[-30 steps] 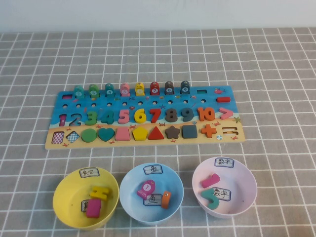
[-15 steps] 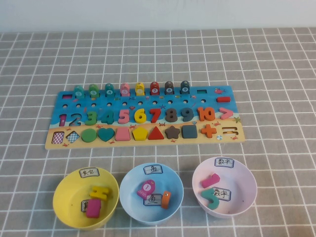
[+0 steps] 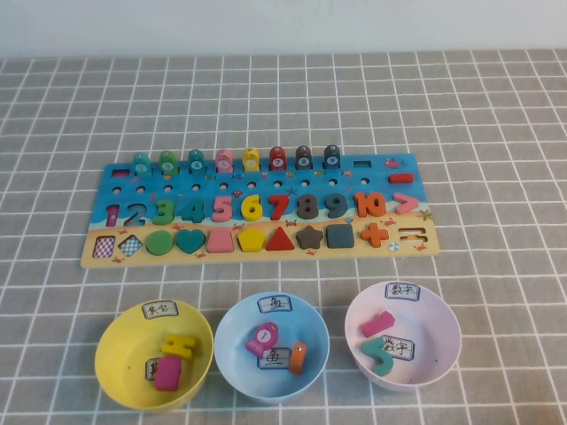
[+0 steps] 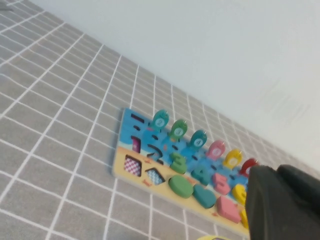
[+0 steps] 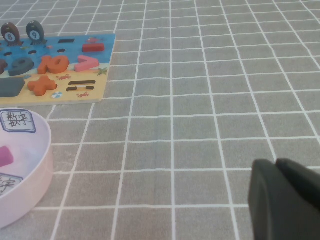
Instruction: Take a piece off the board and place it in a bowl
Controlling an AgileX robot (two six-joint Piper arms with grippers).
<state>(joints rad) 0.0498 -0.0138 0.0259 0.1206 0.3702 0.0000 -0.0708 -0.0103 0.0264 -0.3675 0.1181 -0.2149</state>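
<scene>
High view, present moment against the two earlier ones: nothing has changed; every piece lies where it lay, and neither of my arms enters this view. Board sits mid-frame on the worktop, a grey cloth ruled in white squares, with a plain pale wall along the top edge. Along the board's upper row stand the fish tokens; the piece, teal-green with a pale number spot, stands upright at the left end of that row, just beside a green fish token, and is not yet taken off. Below the board, three bowls in a line along the lower edge: yellow bowl at lower left, the bowl, light blue, at lower centre, pale pink bowl at lower right. The light blue bowl already holds a pink fish token and an orange one.

Left wrist view: my left pincer shows as a dark mass at lower right, clenched on nothing, well apart from the board. Right wrist view: my right pincer shows at lower right over bare cloth, right of the pink bowl; its fingers meet with no gap between them, grasping nothing.
</scene>
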